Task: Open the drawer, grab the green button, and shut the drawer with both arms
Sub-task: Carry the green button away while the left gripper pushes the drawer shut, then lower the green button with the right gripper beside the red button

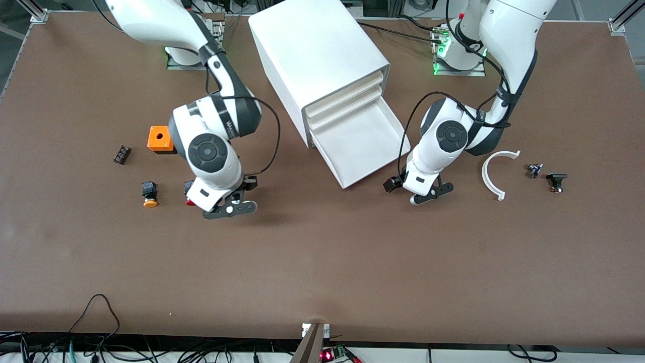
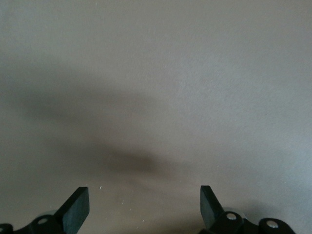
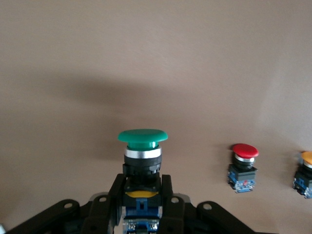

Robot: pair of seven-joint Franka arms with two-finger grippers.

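Observation:
My right gripper (image 1: 229,207) is shut on the green-capped button (image 3: 142,141). Its fingers clamp the black-blue body with the cap pointing away from the wrist (image 3: 142,187). It hangs high over the table at the right arm's end, beside the red-capped button (image 1: 190,202). The green button is hidden under the hand in the front view. The lowest drawer (image 1: 360,138) of the white cabinet (image 1: 317,60) is pulled out and looks empty. My left gripper (image 1: 428,194) is open and empty over bare table beside the drawer's front corner (image 2: 145,202).
An orange-capped button (image 1: 149,194), an orange box (image 1: 160,139) and a small black part (image 1: 122,154) lie toward the right arm's end. The red cap (image 3: 243,151) and orange cap (image 3: 307,158) show in the right wrist view. A white curved piece (image 1: 496,174) and two small parts (image 1: 534,170) (image 1: 557,181) lie toward the left arm's end.

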